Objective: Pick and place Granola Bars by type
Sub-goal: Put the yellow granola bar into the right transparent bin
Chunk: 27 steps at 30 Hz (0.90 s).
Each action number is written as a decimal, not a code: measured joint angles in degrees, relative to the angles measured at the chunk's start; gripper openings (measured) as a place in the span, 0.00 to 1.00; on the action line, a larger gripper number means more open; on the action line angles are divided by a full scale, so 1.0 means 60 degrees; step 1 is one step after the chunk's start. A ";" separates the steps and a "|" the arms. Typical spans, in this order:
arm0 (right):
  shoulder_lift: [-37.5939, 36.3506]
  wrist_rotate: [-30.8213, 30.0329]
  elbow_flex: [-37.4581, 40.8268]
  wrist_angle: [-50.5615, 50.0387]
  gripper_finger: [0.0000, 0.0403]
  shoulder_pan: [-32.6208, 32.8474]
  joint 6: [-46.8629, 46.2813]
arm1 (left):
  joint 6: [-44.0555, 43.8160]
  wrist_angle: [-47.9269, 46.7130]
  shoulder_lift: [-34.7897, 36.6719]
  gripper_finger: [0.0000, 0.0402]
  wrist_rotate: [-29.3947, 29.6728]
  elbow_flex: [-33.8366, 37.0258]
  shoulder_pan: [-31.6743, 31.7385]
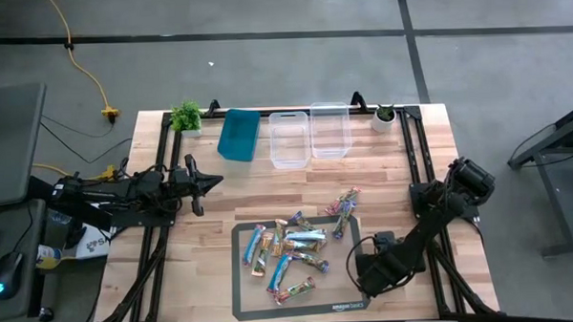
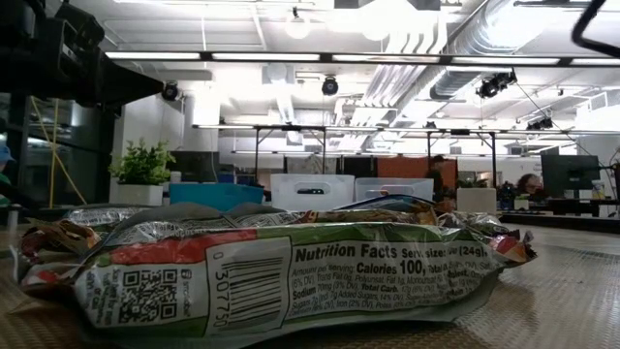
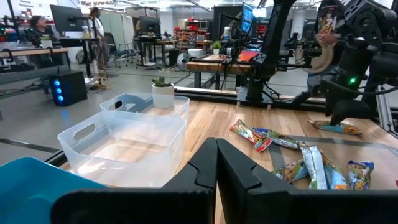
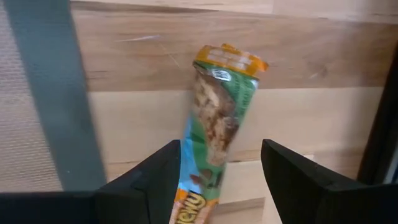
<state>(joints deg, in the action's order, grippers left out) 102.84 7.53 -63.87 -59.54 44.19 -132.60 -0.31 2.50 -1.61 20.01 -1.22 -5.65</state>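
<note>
Several granola bars (image 1: 285, 249) in blue, orange and green wrappers lie scattered on a dark mat (image 1: 242, 306). A few more granola bars (image 1: 343, 205) lie on the wood past the mat's far right corner. My right gripper (image 4: 221, 149) is open and low over the table beside the mat's right edge (image 1: 357, 264). Its fingers stand on either side of a green and orange bar (image 4: 219, 106) that lies flat on the wood. I see no touch. My left gripper (image 3: 216, 163) is shut and hovers at the table's left (image 1: 206, 183), holding nothing.
A teal bin (image 1: 238, 134) and two clear bins (image 1: 289, 140) (image 1: 329, 129) stand along the far edge, between two small potted plants (image 1: 186, 117) (image 1: 384, 116). One bar's back side (image 2: 291, 276) fills the low view. Bare wood lies between bins and mat.
</note>
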 joint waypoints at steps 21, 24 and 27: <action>-0.0027 0.0223 0.0830 0.1476 0.51 -0.0258 0.0055 | 0.0000 0.0005 -0.0004 0.00 0.0000 -0.0001 0.0000; -0.0027 0.0205 0.0841 0.1496 0.51 -0.0237 0.0071 | 0.0002 0.0001 0.0000 0.00 0.0000 0.0001 0.0000; -0.0027 0.0214 0.0845 0.1513 0.51 -0.0237 0.0099 | 0.0000 0.0001 -0.0004 0.00 0.0001 0.0001 0.0000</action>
<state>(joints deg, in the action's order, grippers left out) 102.67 8.81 -58.81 -50.47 42.76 -132.00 -0.31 2.50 -1.63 20.01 -1.21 -5.65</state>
